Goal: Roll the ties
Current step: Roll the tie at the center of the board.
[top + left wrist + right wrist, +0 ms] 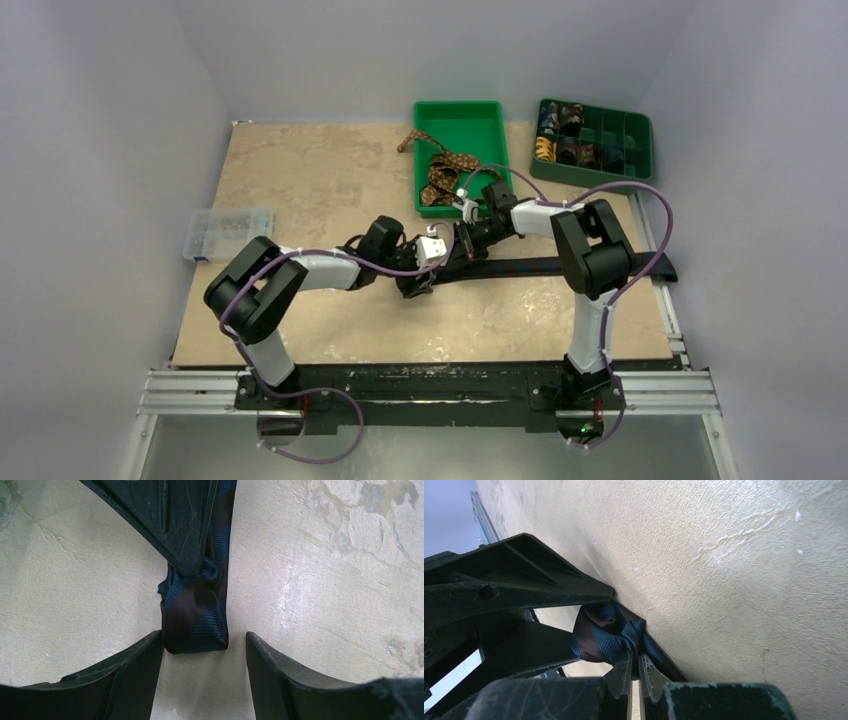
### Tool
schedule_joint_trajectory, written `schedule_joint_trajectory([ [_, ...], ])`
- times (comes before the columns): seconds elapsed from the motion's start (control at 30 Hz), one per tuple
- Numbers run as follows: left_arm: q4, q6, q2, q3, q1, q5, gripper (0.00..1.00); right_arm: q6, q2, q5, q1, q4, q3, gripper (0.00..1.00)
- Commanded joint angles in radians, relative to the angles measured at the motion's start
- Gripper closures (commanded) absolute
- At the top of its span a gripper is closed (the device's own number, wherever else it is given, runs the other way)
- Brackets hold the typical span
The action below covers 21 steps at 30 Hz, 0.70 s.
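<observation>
**DARK TIE, END FOLDED**

Top: dark tie (520, 266) flat on table (300, 180), nearside of green tray (470, 125).
Left wrist: left gripper (202, 642) jaws apart, straddling tie's folded end.
Right wrist: right gripper (636, 667) jaws clamped on that fold.

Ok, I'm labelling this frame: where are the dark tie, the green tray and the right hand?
dark tie (195, 620): left wrist view, on its folded end.
green tray (482, 125): top external view, on its bare floor.
right hand (635, 661): right wrist view, midway between its fingertips.
</observation>
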Motion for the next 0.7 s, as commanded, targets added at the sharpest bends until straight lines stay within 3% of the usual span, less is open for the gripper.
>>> schedule_joint_trajectory([
  [0.0, 0.078, -0.058, -0.009, -0.005, 0.005, 0.012, 0.4, -0.058, 0.008, 0.116, 0.002, -0.035, 0.01, 1.0],
  [0.07, 0.084, -0.045, 0.004, 0.005, 0.003, 0.034, 0.32, -0.048, -0.003, 0.098, 0.003, -0.02, 0.003, 1.0],
  [0.13, 0.026, 0.001, 0.03, 0.044, -0.013, 0.017, 0.32, -0.032, -0.016, 0.082, 0.003, 0.004, -0.01, 1.0],
  [0.23, -0.078, 0.068, 0.072, 0.113, -0.031, -0.034, 0.4, -0.013, -0.027, 0.055, 0.004, 0.025, -0.016, 1.0],
  [0.4, -0.177, 0.165, 0.08, 0.141, -0.036, -0.099, 0.67, -0.017, -0.05, -0.001, 0.004, -0.008, 0.007, 1.0],
  [0.67, -0.276, 0.267, 0.075, 0.155, -0.035, -0.054, 0.71, -0.058, -0.072, 0.042, 0.004, -0.114, 0.033, 1.0],
])
